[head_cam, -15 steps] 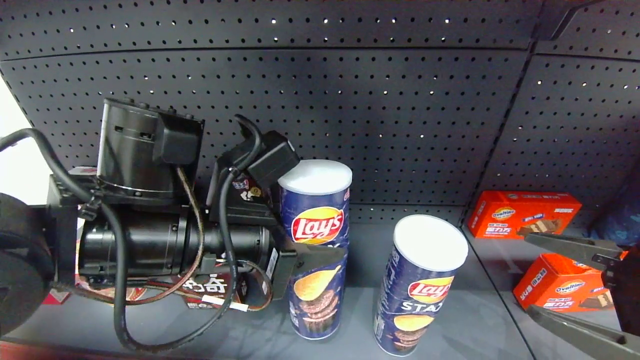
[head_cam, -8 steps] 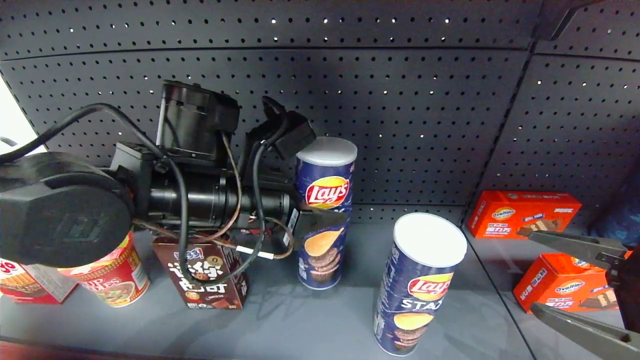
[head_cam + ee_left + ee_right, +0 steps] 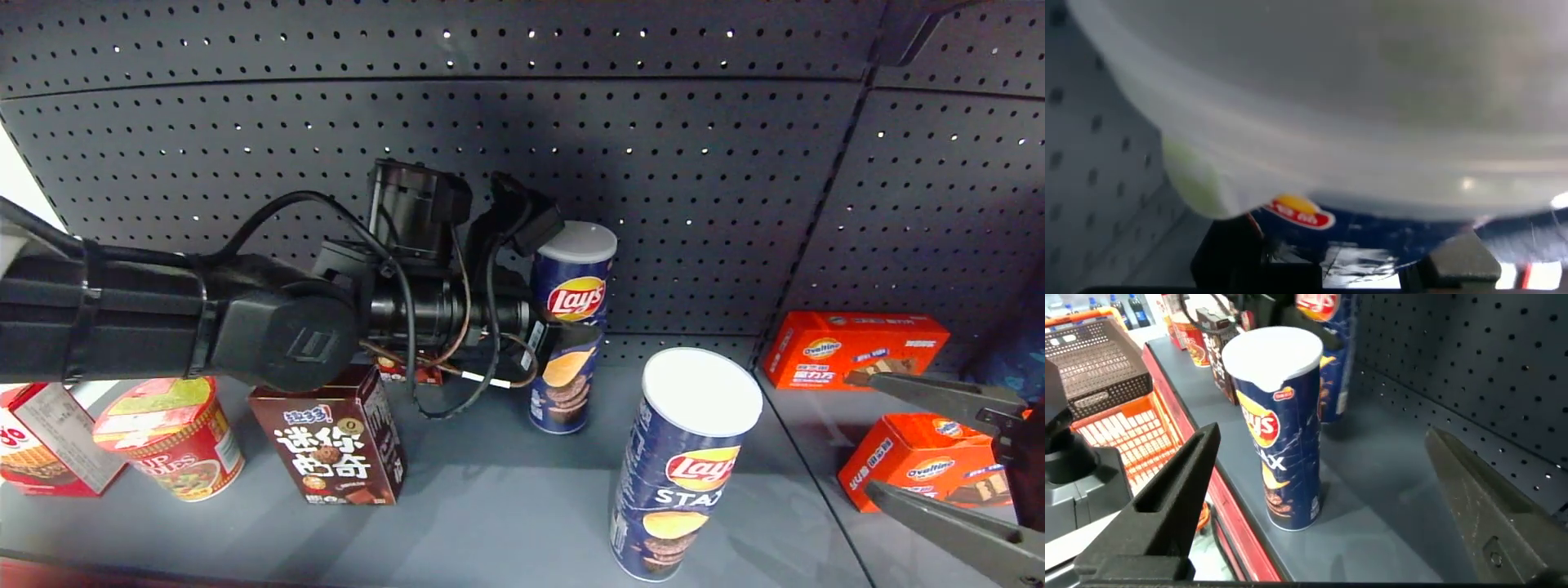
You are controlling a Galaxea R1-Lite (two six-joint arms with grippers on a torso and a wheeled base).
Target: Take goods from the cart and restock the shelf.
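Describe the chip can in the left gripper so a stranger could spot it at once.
Start at the dark shelf with the pegboard back wall. Two blue chip cans with white lids are upright near its middle. The one meant is the rear can, close to the pegboard, clamped at mid-height by the left gripper; the front can stands free by the shelf edge.

The shelf (image 3: 490,506) holds two blue chip cans (image 3: 571,302) (image 3: 686,457), two orange boxes (image 3: 857,347) (image 3: 922,465), two brown snack boxes (image 3: 335,449), one red noodle cup (image 3: 167,437) and one red-and-white packet (image 3: 41,445).
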